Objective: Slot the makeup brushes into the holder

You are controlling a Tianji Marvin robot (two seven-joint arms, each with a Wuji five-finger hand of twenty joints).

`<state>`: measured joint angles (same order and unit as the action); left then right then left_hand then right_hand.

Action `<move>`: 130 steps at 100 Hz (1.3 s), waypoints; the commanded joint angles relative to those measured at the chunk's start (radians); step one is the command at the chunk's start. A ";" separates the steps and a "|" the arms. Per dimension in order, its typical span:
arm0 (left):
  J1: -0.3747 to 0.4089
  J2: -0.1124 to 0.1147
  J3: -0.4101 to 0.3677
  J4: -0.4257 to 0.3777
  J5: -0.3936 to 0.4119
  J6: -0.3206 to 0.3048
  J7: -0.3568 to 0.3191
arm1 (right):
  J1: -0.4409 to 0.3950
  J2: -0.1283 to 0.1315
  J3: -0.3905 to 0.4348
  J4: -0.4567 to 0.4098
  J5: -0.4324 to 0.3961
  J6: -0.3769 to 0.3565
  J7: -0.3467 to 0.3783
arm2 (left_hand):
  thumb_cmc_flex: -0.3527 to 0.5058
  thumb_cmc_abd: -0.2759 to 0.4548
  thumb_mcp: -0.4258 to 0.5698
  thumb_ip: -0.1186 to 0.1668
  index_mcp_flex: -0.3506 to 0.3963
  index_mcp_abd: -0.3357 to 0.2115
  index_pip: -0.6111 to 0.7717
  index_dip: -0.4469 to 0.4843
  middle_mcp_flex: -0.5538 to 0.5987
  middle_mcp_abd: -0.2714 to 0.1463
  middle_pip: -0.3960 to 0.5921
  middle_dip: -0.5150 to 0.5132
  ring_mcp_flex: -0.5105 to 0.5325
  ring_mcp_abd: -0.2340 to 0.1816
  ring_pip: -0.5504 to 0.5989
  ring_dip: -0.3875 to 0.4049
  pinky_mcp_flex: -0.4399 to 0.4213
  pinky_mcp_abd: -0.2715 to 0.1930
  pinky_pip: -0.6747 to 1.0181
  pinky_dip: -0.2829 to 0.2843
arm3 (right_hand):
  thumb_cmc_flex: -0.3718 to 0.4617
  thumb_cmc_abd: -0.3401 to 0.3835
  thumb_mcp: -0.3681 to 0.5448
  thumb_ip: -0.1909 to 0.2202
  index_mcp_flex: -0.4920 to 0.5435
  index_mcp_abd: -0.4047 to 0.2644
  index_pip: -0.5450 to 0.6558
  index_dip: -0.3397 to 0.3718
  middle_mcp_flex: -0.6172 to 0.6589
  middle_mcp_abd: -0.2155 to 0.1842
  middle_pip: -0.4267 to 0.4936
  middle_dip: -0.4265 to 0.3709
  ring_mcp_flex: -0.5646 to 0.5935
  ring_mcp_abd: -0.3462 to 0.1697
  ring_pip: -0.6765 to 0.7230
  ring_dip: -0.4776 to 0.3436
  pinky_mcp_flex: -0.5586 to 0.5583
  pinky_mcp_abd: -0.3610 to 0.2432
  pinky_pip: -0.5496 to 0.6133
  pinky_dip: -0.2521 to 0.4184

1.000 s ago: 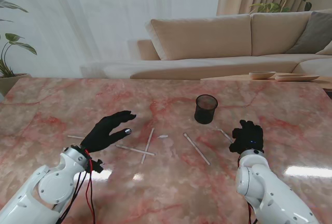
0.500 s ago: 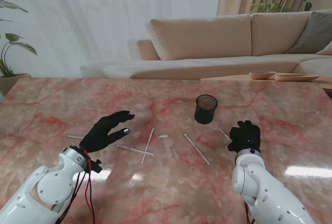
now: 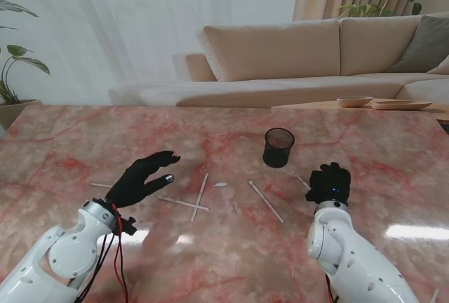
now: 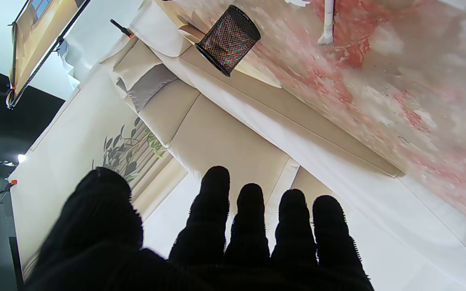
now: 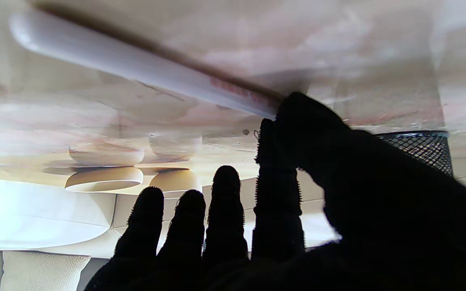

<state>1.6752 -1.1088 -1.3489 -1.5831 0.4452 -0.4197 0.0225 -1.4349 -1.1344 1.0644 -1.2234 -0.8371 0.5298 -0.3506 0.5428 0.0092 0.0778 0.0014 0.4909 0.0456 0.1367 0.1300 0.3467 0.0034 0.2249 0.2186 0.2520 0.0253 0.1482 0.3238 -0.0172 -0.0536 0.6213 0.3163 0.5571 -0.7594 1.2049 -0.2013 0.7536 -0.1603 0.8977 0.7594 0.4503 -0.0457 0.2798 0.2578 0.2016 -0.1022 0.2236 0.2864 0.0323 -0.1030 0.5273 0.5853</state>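
- On the marble surface (image 3: pixel 84 142), the stand view shows the right robot hand (image 3: pixel 330 184) covering a brush (image 3: pixel 303 182) beside the mesh holder (image 3: pixel 278 147).
- Only the right wrist view reveals thumb and forefinger near that brush's white handle (image 5: pixel 136 64).
- Left robot hand (image 3: pixel 144 179) hovers, fingers spread, holding nothing; other brushes (image 3: pixel 200 196) lie loose.

No legible text; red print on the brush handle (image 5: pixel 233 89) is blurred.

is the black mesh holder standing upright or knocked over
Upright. The mesh holder stands on its base on the table, round open mouth facing up.
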 commanded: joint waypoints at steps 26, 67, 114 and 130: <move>0.007 -0.002 -0.001 0.000 0.004 0.004 0.004 | -0.012 -0.018 -0.029 0.078 0.027 0.013 0.006 | -0.008 -0.003 -0.014 0.005 0.002 -0.015 0.007 0.006 -0.026 -0.024 -0.017 -0.017 -0.039 -0.048 -0.027 -0.009 -0.001 -0.036 -0.003 -0.003 | -0.002 -0.035 0.020 -0.029 0.148 -0.152 0.014 -0.023 0.026 -0.021 0.020 0.023 0.021 -0.011 0.013 0.021 -0.001 -0.002 0.023 0.032; 0.009 -0.003 -0.010 0.002 0.002 0.003 0.009 | 0.014 0.001 -0.084 0.111 -0.020 0.035 0.047 | -0.008 -0.001 -0.015 0.005 0.003 -0.017 0.011 0.009 -0.026 -0.025 -0.017 -0.017 -0.038 -0.049 -0.029 -0.009 -0.001 -0.036 -0.008 -0.005 | -0.045 -0.056 0.128 -0.023 0.169 -0.161 0.001 0.141 0.048 -0.023 0.060 0.069 0.029 -0.020 0.041 0.038 0.006 -0.008 0.040 0.044; 0.017 -0.005 -0.021 -0.001 0.001 -0.002 0.015 | 0.025 0.015 -0.109 0.116 -0.058 0.042 0.076 | -0.009 0.003 -0.018 0.005 0.005 -0.019 0.014 0.011 -0.026 -0.019 -0.019 -0.018 -0.038 -0.046 -0.031 -0.009 -0.002 -0.030 -0.016 -0.009 | -0.026 0.048 0.146 -0.056 0.117 -0.115 -0.011 0.342 0.015 -0.030 0.206 0.234 -0.023 -0.046 0.159 0.108 -0.011 -0.032 0.076 0.069; 0.017 -0.006 -0.024 -0.001 0.002 -0.003 0.019 | 0.008 0.018 -0.088 0.082 -0.084 0.041 0.069 | -0.008 0.004 -0.019 0.005 0.005 -0.019 0.015 0.011 -0.025 -0.018 -0.018 -0.018 -0.038 -0.044 -0.030 -0.008 -0.002 -0.029 -0.018 -0.010 | -0.012 0.098 0.111 -0.078 0.097 -0.125 -0.015 0.390 0.010 -0.038 0.229 0.265 -0.029 -0.048 0.174 0.115 -0.012 -0.033 0.082 0.071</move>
<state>1.6863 -1.1119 -1.3733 -1.5835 0.4459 -0.4220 0.0353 -1.3792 -1.1180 0.9790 -1.1732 -0.9241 0.5652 -0.3145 0.5428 0.0092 0.0779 0.0014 0.4909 0.0456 0.1384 0.1362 0.3467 0.0034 0.2249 0.2131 0.2520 0.0253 0.1482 0.3238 -0.0172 -0.0536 0.6213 0.3163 0.4276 -0.6761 1.3698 -0.2235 0.7677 -0.1185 0.8718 1.1809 0.4870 -0.0675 0.4916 0.5017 0.2097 -0.1272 0.3855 0.3784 0.0340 -0.1153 0.5915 0.6240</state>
